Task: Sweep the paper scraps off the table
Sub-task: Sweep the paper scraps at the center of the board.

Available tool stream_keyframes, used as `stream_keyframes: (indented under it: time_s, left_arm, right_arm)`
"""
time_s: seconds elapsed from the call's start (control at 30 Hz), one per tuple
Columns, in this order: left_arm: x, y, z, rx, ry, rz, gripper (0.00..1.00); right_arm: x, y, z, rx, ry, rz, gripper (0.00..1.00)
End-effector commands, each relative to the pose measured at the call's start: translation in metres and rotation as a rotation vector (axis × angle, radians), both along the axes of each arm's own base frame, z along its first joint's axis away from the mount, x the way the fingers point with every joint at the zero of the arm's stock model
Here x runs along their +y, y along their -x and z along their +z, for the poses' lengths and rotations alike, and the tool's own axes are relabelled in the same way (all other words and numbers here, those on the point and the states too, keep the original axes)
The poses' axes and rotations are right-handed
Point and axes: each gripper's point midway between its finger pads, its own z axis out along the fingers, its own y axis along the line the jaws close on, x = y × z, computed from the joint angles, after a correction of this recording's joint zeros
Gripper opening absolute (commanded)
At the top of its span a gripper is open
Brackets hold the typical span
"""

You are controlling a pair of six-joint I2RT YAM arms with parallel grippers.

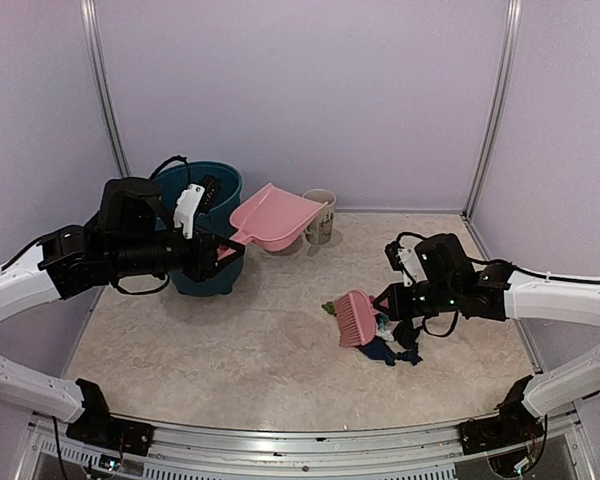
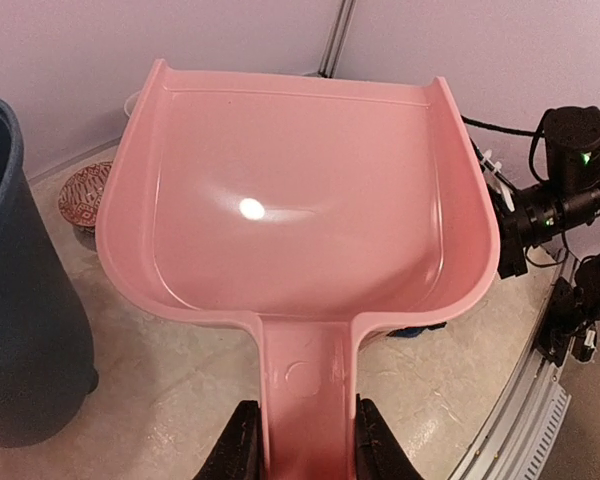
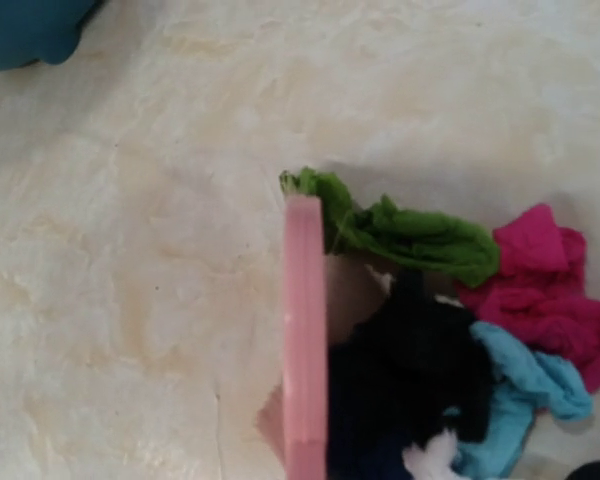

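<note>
The paper scraps [image 1: 385, 345] lie in a pile on the beige table [image 1: 230, 350], right of centre. In the right wrist view I see a green scrap [image 3: 410, 235], magenta [image 3: 550, 290], teal [image 3: 525, 385] and black [image 3: 410, 370] ones. My right gripper [image 1: 390, 300] is shut on the pink brush [image 1: 355, 318], whose head stands at the pile's left side. The brush edge [image 3: 305, 340] shows in the right wrist view; the fingers are out of view there. My left gripper [image 2: 302, 445] is shut on the handle of the pink dustpan [image 2: 300, 200], held above the table at the back left [image 1: 275, 215].
A teal bin [image 1: 205, 225] stands at the back left, beside the dustpan; it also shows in the left wrist view [image 2: 20, 300]. A patterned mug [image 1: 320, 215] stands by the back wall. Metal rail [image 1: 310, 440] runs along the front edge.
</note>
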Motion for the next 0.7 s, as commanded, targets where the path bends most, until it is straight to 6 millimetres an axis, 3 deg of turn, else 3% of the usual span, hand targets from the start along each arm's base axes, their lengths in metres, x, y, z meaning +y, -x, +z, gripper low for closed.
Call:
stream_keyframes:
  time_s: [0.0, 0.2, 0.47, 0.67]
  left_arm:
    - [-0.011, 0.011, 0.001, -0.004, -0.021, -0.032, 0.00]
    - [-0.011, 0.020, -0.023, 0.063, -0.047, -0.049, 0.00]
    - [-0.007, 0.035, -0.067, 0.158, -0.116, -0.007, 0.00]
    - [-0.017, 0.055, -0.112, 0.234, -0.263, -0.002, 0.00]
  right_arm:
    - [-0.010, 0.001, 0.024, -0.060, -0.020, -0.009, 0.00]
    - [-0.020, 0.000, 0.084, -0.175, -0.067, -0.033, 0.00]
    - [-0.073, -0.011, 0.142, -0.358, 0.069, -0.192, 0.00]
    - [-0.097, -0.029, 0.133, -0.405, 0.274, -0.266, 0.00]
